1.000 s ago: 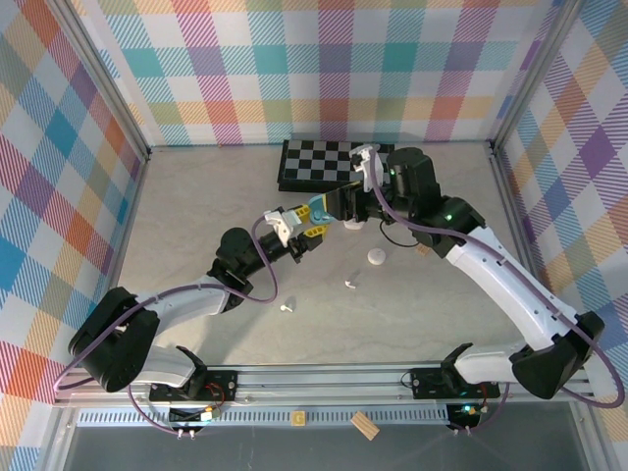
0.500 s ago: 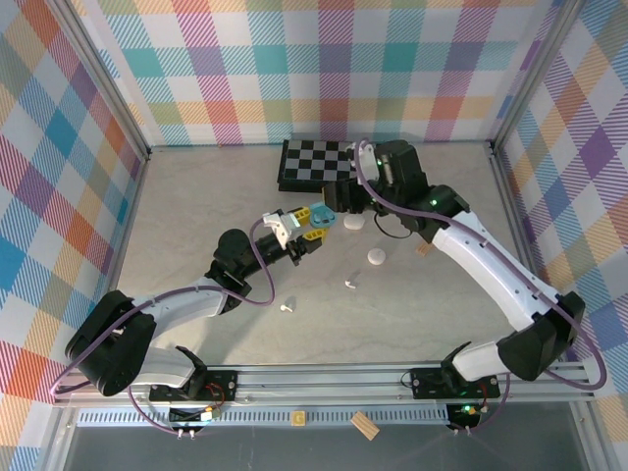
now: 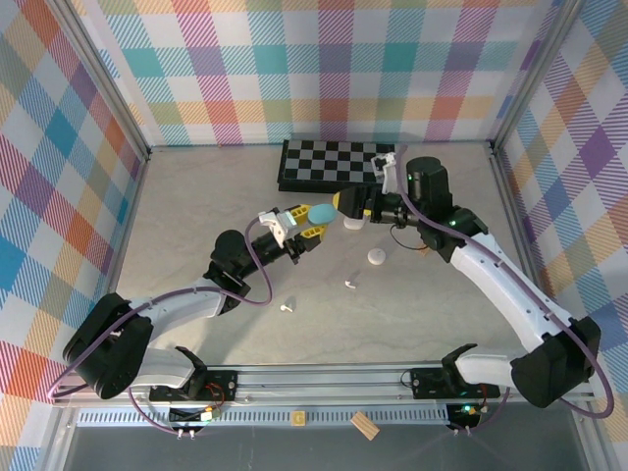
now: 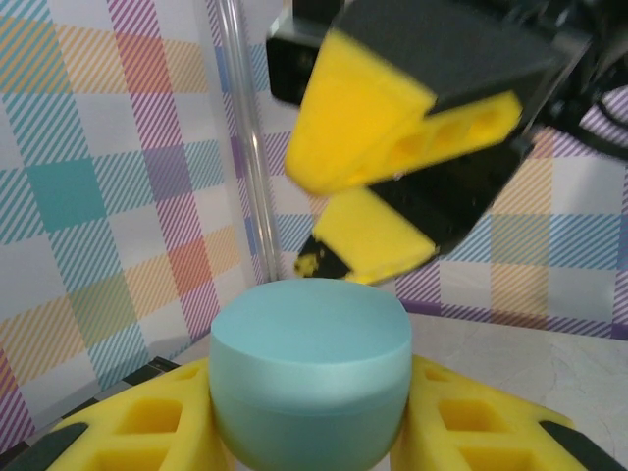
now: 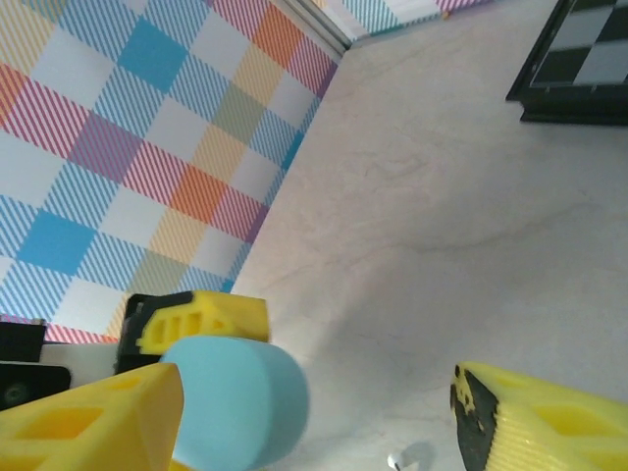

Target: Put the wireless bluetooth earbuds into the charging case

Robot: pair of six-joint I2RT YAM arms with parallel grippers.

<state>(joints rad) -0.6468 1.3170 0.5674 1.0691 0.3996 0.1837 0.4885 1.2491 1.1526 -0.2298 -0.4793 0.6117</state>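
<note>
**A:** Left hand status?

**B:** left gripper [image 3: 314, 220] is clamped on the light blue charging case [image 4: 309, 368], with a yellow finger [image 4: 128, 432] on each side of it. The left wrist view shows the lid seam closed and running level.

**A:** Right?

**B:** right gripper [image 3: 343, 204] has its jaws spread wide and grips nothing. In the right wrist view its fingers [image 5: 93, 422] sit at opposite bottom corners, with the blue case next to the left one. In the left wrist view one of its fingertips hangs just over the top of the case. Can't tell if it touches.

**A:** Position? Use the checkerboard as reference.

**B:** checkerboard [image 3: 329, 164] lies at the far side of the table [image 3: 196, 216]. The case is held up off the table, just off the board's near edge, about mid-length. The right gripper is beside it, towards the board's right corner.

**A:** Earbuds?

**B:** Two lie loose on the table. first white earbud [image 3: 350, 285] is well to the base side of the board, in line with its right half. second white earbud [image 3: 286, 307] is farther out again, in line with the board's left end. They're too small to read their orientation.

**A:** Anything else nearby?

**B:** white case [image 3: 355, 222] sits off the board's near right corner, partly under the right gripper. second white case [image 3: 377, 257] is farther toward the bases from that same corner, apart from the first.
</note>
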